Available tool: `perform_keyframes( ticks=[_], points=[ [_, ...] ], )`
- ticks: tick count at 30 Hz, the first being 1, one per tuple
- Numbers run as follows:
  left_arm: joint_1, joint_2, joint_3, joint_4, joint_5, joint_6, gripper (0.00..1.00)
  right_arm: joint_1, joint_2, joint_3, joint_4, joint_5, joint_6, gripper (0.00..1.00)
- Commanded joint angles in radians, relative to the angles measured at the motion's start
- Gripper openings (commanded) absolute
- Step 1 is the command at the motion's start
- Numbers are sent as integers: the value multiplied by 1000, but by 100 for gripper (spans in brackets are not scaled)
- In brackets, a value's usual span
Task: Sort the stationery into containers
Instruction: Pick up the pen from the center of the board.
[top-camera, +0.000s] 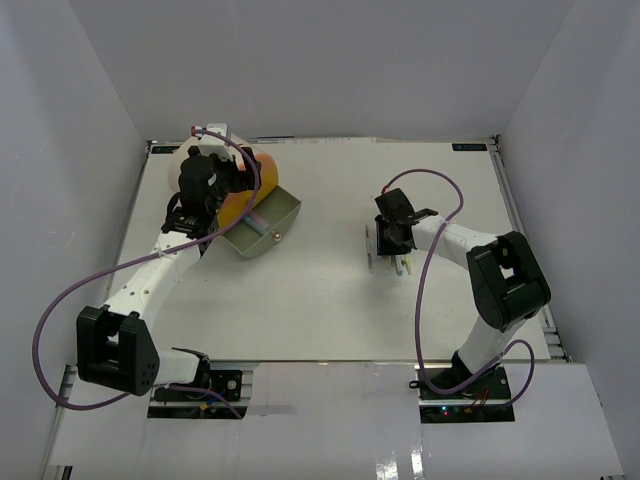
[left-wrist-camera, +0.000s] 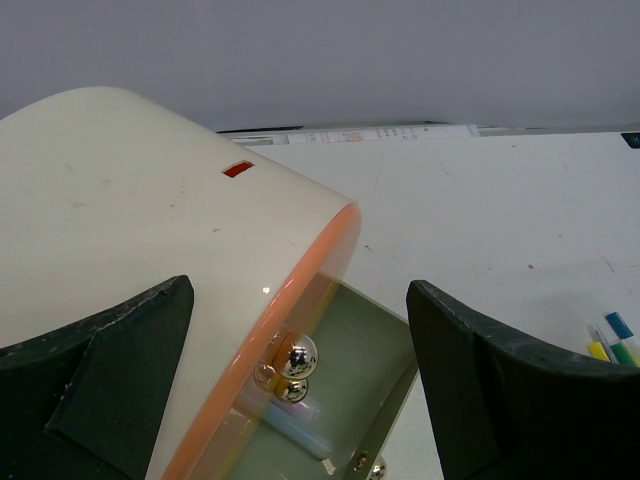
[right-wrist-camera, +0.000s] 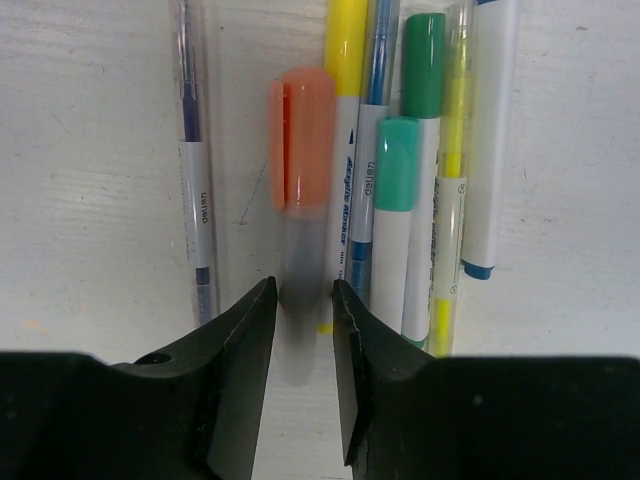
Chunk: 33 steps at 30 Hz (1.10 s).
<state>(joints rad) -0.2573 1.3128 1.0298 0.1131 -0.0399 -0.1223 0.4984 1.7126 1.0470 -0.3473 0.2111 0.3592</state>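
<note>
Between the jaws of the black two-finger right gripper (right-wrist-camera: 303, 300), not yet closed onto the barrel just below the cap: a slim orange-capped pen with a smoky translucent barrel (right-wrist-camera: 303, 140). Looks blurred and larger than its neighbours in the wrist view, but probably still resting on the white table (top-camera: 330, 300); cannot confirm that. Lying side by side just right of it, packed against one another: a yellow-capped marker (right-wrist-camera: 345, 40), a thin blue pen (right-wrist-camera: 378, 60), two green-capped white markers (right-wrist-camera: 397, 160), a clear yellow highlighter (right-wrist-camera: 455, 150) and a white marker with a blue tip (right-wrist-camera: 492, 120). Set apart on the left: a thin purple pen (right-wrist-camera: 190, 120).

Likely very light, stiff and smooth: round hard plastic, prone to rolling on the table and to swivelling between flat pads. Best taken across the barrel near mid-length, not on the cap, for fear of pulling it loose. Calls for only a modest squeeze.

Spread wide to either side of the large cream cylindrical organizer with an orange band round its face (left-wrist-camera: 150, 250): the black left gripper (left-wrist-camera: 300, 300), holding nothing. Cannot tell whether its fingers touch the shell. Pulled out below the band: a grey-green drawer (left-wrist-camera: 385, 340) with small silver knobs (left-wrist-camera: 298, 355), a pale blue pen (left-wrist-camera: 295, 425) lying inside. Seen from above, stands at the far left of the table, well apart from the pen cluster on the right.
</note>
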Motion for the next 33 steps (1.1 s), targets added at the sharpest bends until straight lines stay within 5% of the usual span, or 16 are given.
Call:
perform_keyframes(
  ticks=[1,22,33],
  points=[
    [-2,-14,18,-55,38,-22,98,11,10,28,8,10,-8,36],
    [0,-14,18,-55,38,-27,98,48,41,85,-27,62,-9,37],
    [-2,-14,16,-55,38,-28,98,48,68,84,-24,60,3,24]
  ],
)
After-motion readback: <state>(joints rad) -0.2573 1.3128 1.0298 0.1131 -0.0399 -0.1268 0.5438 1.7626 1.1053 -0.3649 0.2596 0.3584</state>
